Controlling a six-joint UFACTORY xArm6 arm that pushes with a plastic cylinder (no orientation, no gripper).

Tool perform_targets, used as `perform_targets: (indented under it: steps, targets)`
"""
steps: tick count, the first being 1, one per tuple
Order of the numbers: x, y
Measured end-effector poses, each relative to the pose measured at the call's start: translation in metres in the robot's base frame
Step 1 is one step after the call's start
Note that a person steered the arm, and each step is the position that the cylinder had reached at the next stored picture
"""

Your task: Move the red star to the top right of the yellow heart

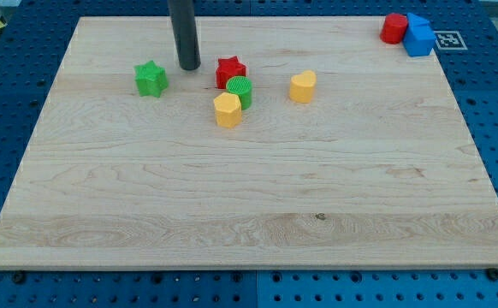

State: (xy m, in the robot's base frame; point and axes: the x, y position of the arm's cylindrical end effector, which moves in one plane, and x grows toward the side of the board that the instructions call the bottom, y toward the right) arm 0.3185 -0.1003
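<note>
The red star (229,71) lies on the wooden board in the upper middle of the view. The yellow heart (303,86) lies to its right, a little lower, and apart from it. My tip (189,67) rests on the board just left of the red star, with a small gap between them. A green round block (240,91) touches the red star's lower right side.
A yellow hexagon block (228,110) sits just below the green round block. A green star (151,79) lies left of my tip. A red cylinder (394,28) and blue blocks (417,36) sit at the board's top right corner. The board's top edge (283,17) is close behind.
</note>
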Motion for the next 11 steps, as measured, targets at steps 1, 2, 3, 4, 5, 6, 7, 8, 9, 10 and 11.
perform_targets:
  steps: [1, 2, 3, 4, 5, 6, 7, 8, 9, 10, 11]
  targets:
    - [0.022, 0.005]
    - [0.015, 0.04]
    - [-0.02, 0.099]
    - [-0.045, 0.102]
    - [-0.043, 0.067]
    - [-0.013, 0.053]
    - [0.016, 0.083]
    - [0.01, 0.152]
    - [-0.008, 0.202]
    - [-0.009, 0.181]
    - [0.013, 0.162]
